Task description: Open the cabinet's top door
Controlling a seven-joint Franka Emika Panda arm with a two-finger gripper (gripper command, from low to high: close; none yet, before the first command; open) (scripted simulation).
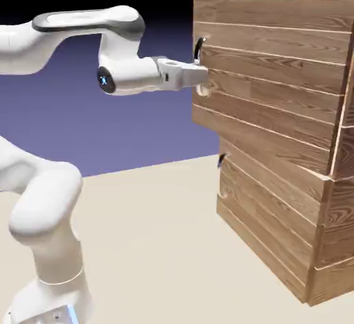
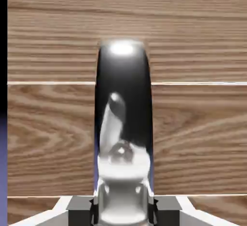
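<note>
A white robot arm (image 1: 124,22), smooth and rounded, reaches from the exterior view's left toward a tall cabinet (image 1: 276,143) of grained brown planks with pale seams. Its gripper (image 1: 205,77) is closed on the curved, glossy dark handle (image 2: 123,119), which fills the space between the fingertips (image 2: 81,208). The handle sits near the left edge of the top door (image 1: 269,60), the upper panel. Open space lies left of that edge; below, a second dark handle (image 1: 222,159) juts from the lower panel (image 1: 263,212).
</note>
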